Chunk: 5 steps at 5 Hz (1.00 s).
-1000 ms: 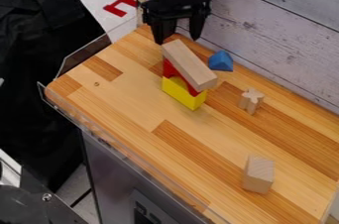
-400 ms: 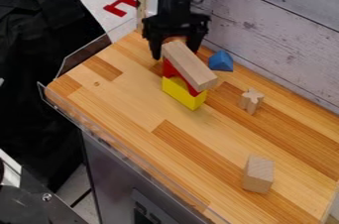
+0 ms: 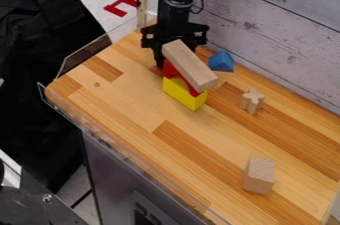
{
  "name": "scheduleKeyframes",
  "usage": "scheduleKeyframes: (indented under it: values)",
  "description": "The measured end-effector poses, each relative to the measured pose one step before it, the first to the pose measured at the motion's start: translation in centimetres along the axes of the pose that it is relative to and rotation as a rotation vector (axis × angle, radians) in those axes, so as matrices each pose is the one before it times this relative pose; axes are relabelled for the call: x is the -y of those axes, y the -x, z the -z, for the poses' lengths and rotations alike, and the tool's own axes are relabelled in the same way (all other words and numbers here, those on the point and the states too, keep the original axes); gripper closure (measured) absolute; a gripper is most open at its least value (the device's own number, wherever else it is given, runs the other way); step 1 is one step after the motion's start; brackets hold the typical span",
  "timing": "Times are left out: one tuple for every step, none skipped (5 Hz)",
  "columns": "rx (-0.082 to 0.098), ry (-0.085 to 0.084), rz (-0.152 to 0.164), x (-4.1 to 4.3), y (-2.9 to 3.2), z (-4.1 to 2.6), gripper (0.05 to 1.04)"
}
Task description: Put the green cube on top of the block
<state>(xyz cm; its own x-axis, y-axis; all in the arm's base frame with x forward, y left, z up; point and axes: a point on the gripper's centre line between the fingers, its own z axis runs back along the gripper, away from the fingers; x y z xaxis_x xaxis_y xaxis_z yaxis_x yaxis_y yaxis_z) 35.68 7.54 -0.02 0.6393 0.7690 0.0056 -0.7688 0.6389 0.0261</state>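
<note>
- One stack is seen in the camera view: a plank (image 3: pixel 191 64) is borne on a red arch (image 3: pixel 170 68), and that on a yellow block (image 3: pixel 175 90).
- The gripper (image 3: pixel 173 56) is held low behind the plank, near the table's (image 3: pixel 142 79) far corner. Whether it is spread or pressed together cannot be told, as it is partly hidden by the stack.
- A pale block (image 3: pixel 258 175) is stood well apart, toward the near right; whether it or the stack is meant as the base cannot be told.
- The step in hand is judged to be a grasp behind the stack. A sure grip on the cube, then a straight lift, would be called for next, so that the plank is not knocked.
- Room at the back is pinched by the wall (image 3: pixel 279 35), with a blue piece (image 3: pixel 221 61) just beside the stack and a cross piece (image 3: pixel 252 100) beyond. The long left edge is lined by a clear guard (image 3: pixel 86 59); wider room is offered over the table's middle.
</note>
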Motion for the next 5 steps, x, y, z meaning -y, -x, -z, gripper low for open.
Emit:
scheduleKeyframes:
  values:
    - [-0.0229,0.0011,0.0034,-0.626,0.712,-0.195,0.516]
    - [0.0103,0.0419,-0.0184,-0.695,-0.036,-1.554,0.516]
    - [0.0266,0.0405,-0.004,-0.928,-0.135,-1.717,0.516]
    - [0.0348,0.0271,0.0022,-0.764,-0.348,-1.963,0.516]
    - [0.0285,0.0157,0.0096,-0.233,-0.074,-1.644,0.516]
